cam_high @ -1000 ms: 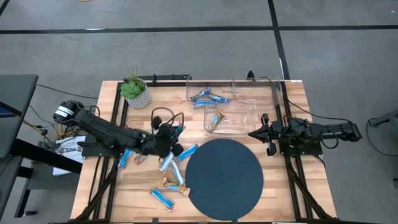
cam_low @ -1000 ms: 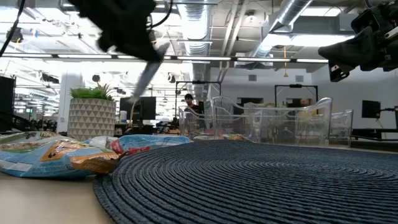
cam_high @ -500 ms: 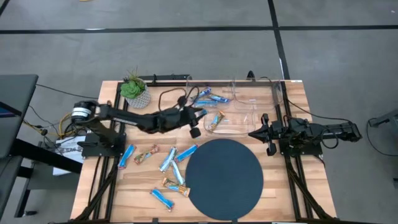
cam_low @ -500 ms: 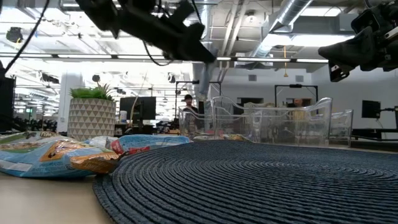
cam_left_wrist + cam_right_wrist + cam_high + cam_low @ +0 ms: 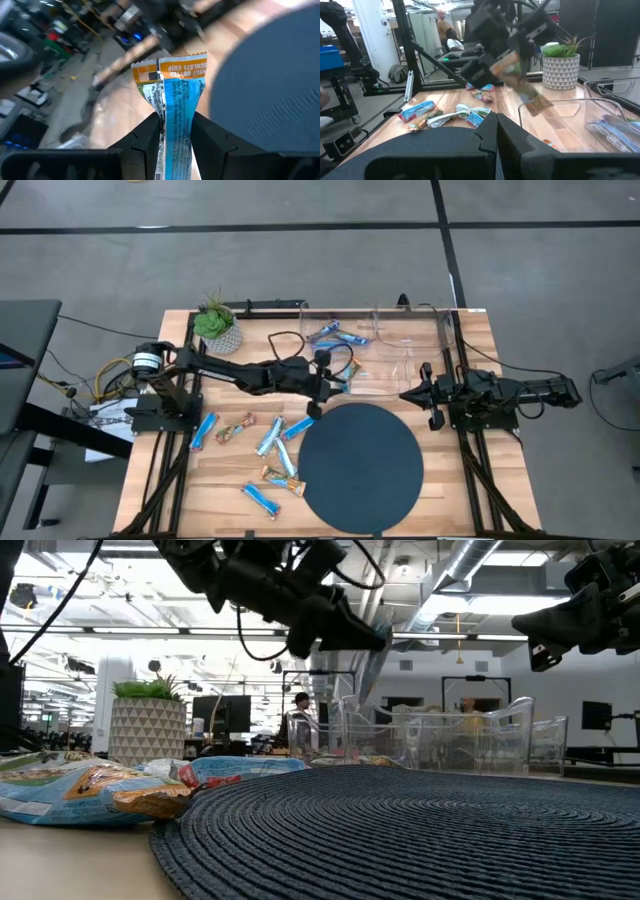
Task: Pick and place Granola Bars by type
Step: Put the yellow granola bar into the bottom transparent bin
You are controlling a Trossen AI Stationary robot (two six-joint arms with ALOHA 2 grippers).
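My left gripper [image 5: 335, 382] is shut on a granola bar [image 5: 174, 100] with a blue wrapper and an orange end. It hangs in the air at the left rim of the nearer clear bin [image 5: 380, 377]. In the low view the bar [image 5: 372, 668] slants down from the fingers. Several more bars lie loose on the wood at the left, among them a blue one [image 5: 203, 430] and a brown one [image 5: 283, 478]. Blue bars [image 5: 335, 334] lie in the far bin. My right gripper [image 5: 405, 393] waits shut at the table's right side. My left gripper pinches the bar's two long sides [image 5: 175, 127] between its two fingers. The bar lies along the fingers, and its orange end [image 5: 172, 67] sticks out past the fingertips. The fingers slant down toward the table's right. The bar is lifted clear of the table.
A round dark woven mat [image 5: 360, 468] covers the near middle of the table. A potted plant [image 5: 217, 325] stands at the far left corner. A third clear bin [image 5: 412, 332] stands at the far right. Black frame rails run along both sides.
My left gripper has swung from above the loose bars at the left toward the table's right, over to the bins, rolling its wrist on the way. It has stayed shut on the bar, which has travelled with it clear of the table.
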